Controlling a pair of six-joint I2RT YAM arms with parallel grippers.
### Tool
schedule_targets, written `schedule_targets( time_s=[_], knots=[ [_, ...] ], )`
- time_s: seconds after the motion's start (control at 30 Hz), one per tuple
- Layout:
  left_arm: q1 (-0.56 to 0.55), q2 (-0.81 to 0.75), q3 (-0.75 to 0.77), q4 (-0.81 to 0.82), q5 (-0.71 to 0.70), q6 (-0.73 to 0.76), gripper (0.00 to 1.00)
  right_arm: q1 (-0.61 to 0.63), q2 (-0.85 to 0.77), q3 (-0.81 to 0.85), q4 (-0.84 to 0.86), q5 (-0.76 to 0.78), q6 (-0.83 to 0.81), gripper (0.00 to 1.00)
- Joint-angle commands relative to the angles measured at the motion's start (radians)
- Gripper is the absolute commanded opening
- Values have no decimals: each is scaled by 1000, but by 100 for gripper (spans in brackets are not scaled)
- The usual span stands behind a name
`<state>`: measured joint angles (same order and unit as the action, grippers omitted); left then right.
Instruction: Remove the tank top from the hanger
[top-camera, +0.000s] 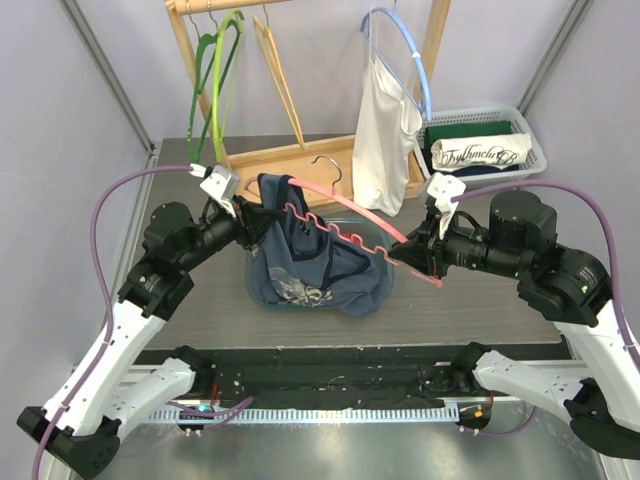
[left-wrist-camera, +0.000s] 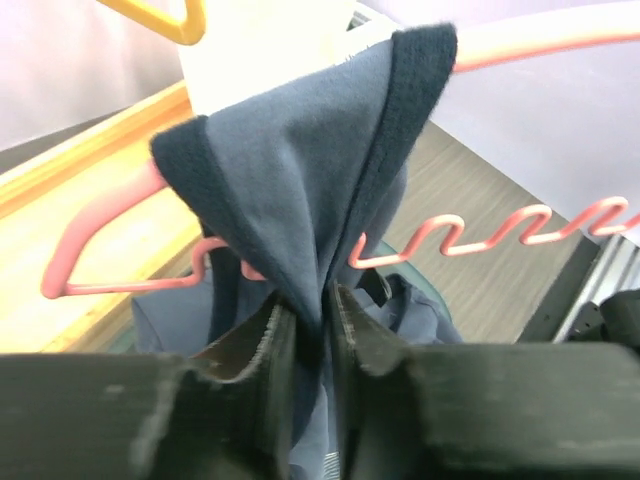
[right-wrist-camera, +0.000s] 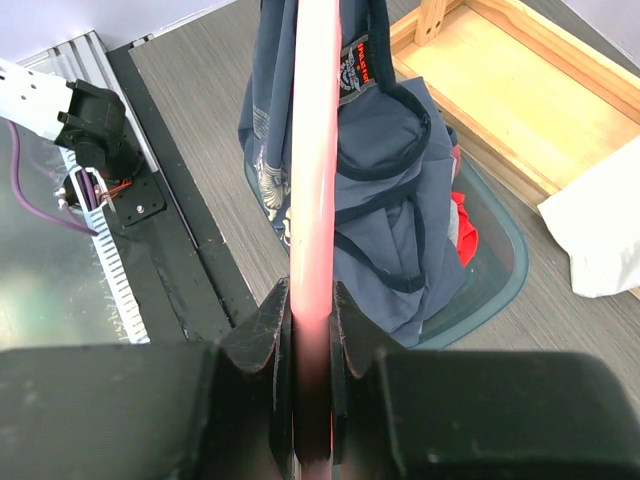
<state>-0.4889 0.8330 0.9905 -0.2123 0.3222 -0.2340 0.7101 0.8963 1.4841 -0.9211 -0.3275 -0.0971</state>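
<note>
Tank top (top-camera: 310, 265), navy knit; hanger (top-camera: 350, 203), wavy.

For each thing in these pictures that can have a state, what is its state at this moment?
left gripper: shut on a strap of the navy tank top.
right gripper: shut on the pink hanger.
navy tank top: draped over the pink hanger, not yet off.
pink hanger: held off the rack, loaded.
white tank top: hanging from the blue hanger on the rack.
yellow hanger: on the rack, empty.
green hangers: on the rack, empty.
</note>
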Motion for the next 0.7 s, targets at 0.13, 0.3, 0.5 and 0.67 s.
schedule_targets(
  time_s=[0.13, 0.3, 0.5, 0.67],
  knots=[
    [19, -8, 109, 129, -87, 101, 2, 2, -30, 30, 61, -4, 23, 1],
    [39, 9, 155, 186, -124, 104, 0, 0, -48, 4, 33, -10, 36, 1],
    [50, 31, 177, 206, -242, 119, 0, 0, -77, -5, -24, -39, 54, 1],
    [53, 40, 165, 191, -340, 134, 0, 0, -126, 48, -79, -10, 63, 1]
  ],
)
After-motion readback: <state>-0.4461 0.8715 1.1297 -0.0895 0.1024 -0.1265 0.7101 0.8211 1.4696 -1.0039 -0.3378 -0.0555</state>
